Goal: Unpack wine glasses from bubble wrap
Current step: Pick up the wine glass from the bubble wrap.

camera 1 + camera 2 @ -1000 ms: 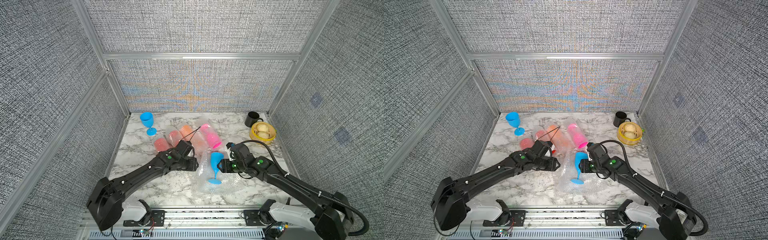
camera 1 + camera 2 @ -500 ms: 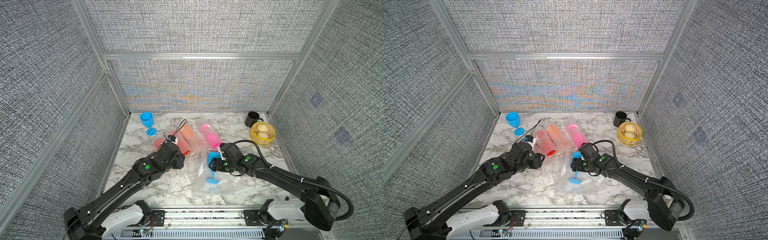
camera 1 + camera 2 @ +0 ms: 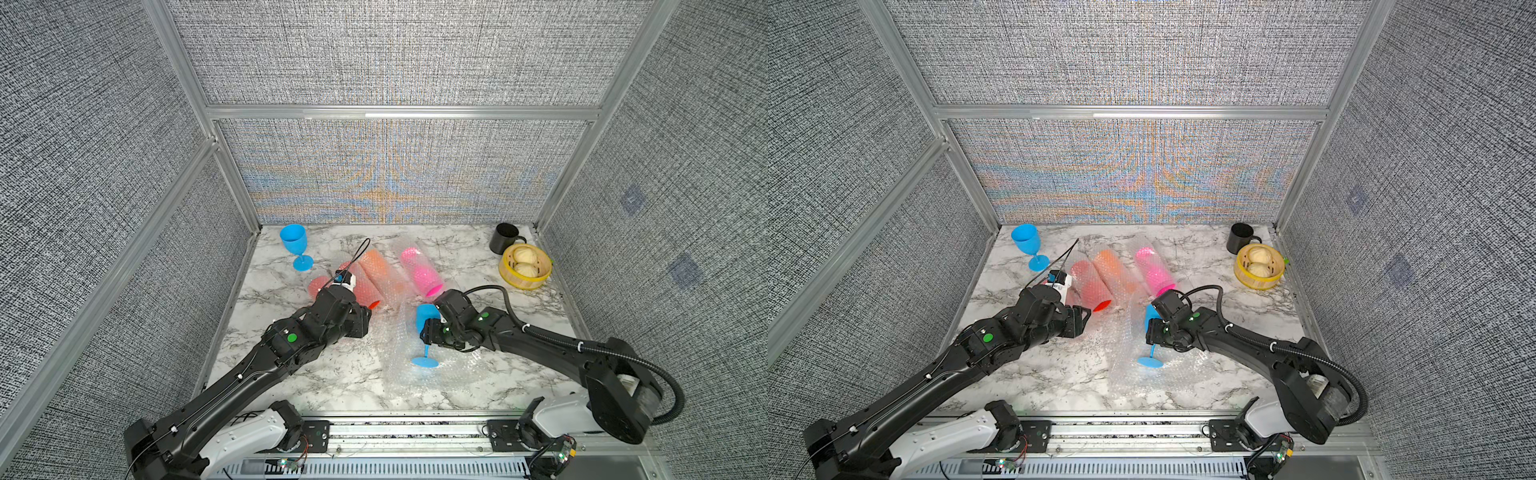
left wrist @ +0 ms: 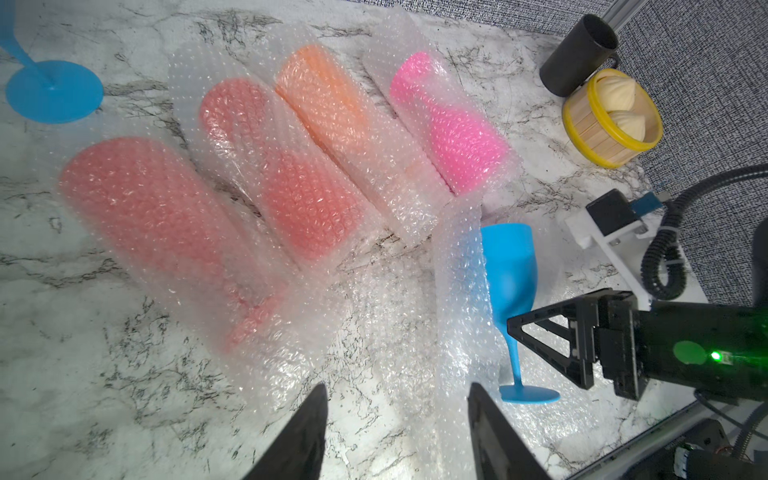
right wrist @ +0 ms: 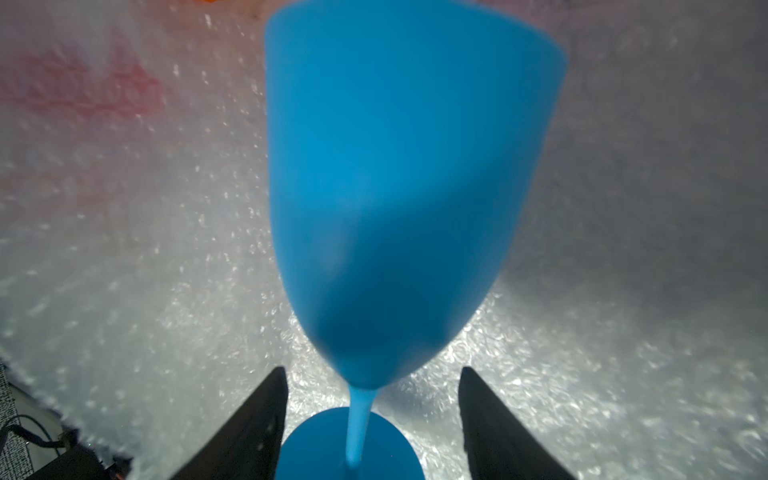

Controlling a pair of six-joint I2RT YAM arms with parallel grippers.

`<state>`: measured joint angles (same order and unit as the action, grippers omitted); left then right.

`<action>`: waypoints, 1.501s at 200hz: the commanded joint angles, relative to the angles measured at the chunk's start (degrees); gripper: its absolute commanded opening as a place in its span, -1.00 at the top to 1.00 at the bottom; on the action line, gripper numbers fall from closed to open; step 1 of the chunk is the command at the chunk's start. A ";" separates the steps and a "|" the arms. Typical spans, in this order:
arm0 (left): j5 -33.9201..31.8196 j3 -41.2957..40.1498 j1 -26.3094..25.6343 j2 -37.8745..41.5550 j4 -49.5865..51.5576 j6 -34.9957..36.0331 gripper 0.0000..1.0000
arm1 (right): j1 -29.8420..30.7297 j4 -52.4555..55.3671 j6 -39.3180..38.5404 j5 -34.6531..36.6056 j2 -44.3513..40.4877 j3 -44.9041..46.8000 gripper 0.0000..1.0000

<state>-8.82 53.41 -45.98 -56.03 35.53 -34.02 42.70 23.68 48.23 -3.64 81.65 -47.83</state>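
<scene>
**Hazards at the near glass.** The right tool [image 5: 372, 374] stood released, its jaws apart on either side of the stem of the blue glass [image 5: 407, 166], touching neither stem nor bowl. The glass lay on its side on the loose sheet [image 3: 399, 353]. The sheet lay crumpled on the bench [image 3: 332, 374], one flap raised beside the bowl on the side facing the left tool [image 4: 395, 386]. Three risks were judged likely. A closure made off-centre, or too high where the bowl widens, could push the light glass away instead of seizing it. The glass rested on soft, uneven bubbles, so a small sideways nudge could roll it. A lift could also drag the raised flap along. The left tool hung released and empty well above the sheet, near the glass but apart from it; unless it pinned the sheet, the wrap might follow the glass upward. Farther off, four glasses lay side by side in their wraps: a red glass [image 4: 145, 199], a second red glass [image 4: 307, 199], an orange glass [image 4: 332, 108] and a pink glass [image 4: 453, 137]. A wide sweep of either arm could roll them. At the far edge a second blue glass [image 3: 293, 239] stood bare and upright, well apart from both tools. The mug [image 3: 505, 237] and the basket [image 3: 505, 270] stood in the opposite far corner.
</scene>
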 commanded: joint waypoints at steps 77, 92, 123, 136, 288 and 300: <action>-0.45 -0.09 0.18 0.44 -1.51 1.32 -0.08 | 0.38 -3.63 1.00 -0.86 8.18 -0.39 0.36; -0.50 0.54 0.25 0.58 -1.02 1.26 -0.08 | 0.44 -3.56 -0.10 -0.15 6.67 -0.04 0.58; 0.09 3.22 0.78 -0.17 0.13 0.17 -0.08 | 0.63 -5.70 -5.67 1.08 -0.86 2.41 0.79; 2.44 4.66 1.59 -1.44 0.40 -1.44 -0.08 | 0.63 -8.02 -10.42 1.30 -4.05 3.87 0.81; 50.13 1.72 11.43 -21.37 -36.41 -41.75 -0.06 | 9.06 -34.28 -56.04 7.14 -25.65 22.20 0.95; 49.76 0.91 11.44 -21.01 -36.72 -41.59 0.01 | 9.31 -34.92 -56.55 7.87 -25.86 22.52 0.95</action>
<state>34.50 55.16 -34.68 -77.01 6.68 -71.48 51.46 -7.29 -2.22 1.76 56.21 -25.74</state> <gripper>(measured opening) 0.518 0.121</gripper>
